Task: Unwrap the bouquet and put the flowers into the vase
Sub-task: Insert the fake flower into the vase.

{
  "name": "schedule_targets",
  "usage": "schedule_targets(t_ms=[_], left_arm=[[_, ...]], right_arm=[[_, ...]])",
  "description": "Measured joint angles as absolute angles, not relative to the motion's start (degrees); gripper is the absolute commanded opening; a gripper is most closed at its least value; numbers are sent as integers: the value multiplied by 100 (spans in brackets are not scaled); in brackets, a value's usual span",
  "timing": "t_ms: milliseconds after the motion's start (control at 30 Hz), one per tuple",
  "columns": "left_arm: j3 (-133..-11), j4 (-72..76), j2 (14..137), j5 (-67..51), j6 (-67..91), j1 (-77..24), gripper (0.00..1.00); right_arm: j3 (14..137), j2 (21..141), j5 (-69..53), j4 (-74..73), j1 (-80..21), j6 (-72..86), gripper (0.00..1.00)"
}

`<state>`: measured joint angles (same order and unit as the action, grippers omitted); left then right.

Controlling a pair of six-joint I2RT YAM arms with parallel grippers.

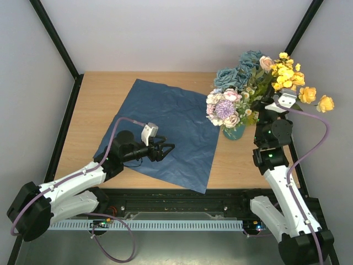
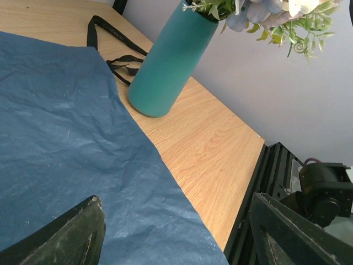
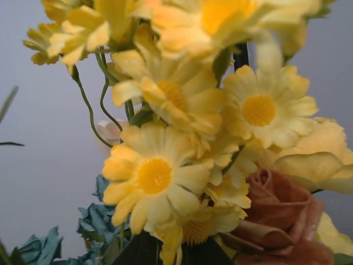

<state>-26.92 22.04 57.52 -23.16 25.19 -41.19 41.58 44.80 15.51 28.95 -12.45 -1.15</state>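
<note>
One teal vase (image 1: 234, 131) stands upright on the counter (image 1: 94, 105), just off the right edge of one flat blue paper sheet (image 1: 165, 130). It holds the flowers (image 1: 242, 88): blue, pink, white and lilac blooms. One black ribbon (image 2: 110, 38) lies behind the vase.

The left gripper (image 1: 169, 150) hovers over the sheet, fingers wide apart, holding nothing. The right gripper (image 3: 160, 248) has its fingers closed beneath the yellow daisies (image 3: 154, 174) and one rust-orange rose (image 3: 276, 210); whether a stem is pinched, I cannot tell.

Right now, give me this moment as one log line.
paper: unwrapped, flat on table | vase: upright, partly filled | left gripper: open over paper | right gripper: shut on yellow flowers
</note>
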Motion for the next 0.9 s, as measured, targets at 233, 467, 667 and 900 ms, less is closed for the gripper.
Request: schedule_targets(t_ms=[233, 467, 667, 900], left_arm=[[-2692, 2239, 5808, -2322, 2552, -4119, 71], [-2692, 2324, 5887, -2379, 2613, -4119, 70], [-2707, 2364, 5961, -2401, 2663, -4119, 69], [-2858, 2373, 6123, -2440, 2764, -4119, 69]], right_arm=[[4145, 4488, 847, 2738, -421, 620, 1], [4056, 4386, 443, 2534, -231, 1160, 1], [3883, 4187, 491, 2397, -222, 1175, 1], [3883, 3824, 921, 1940, -222, 958, 1]])
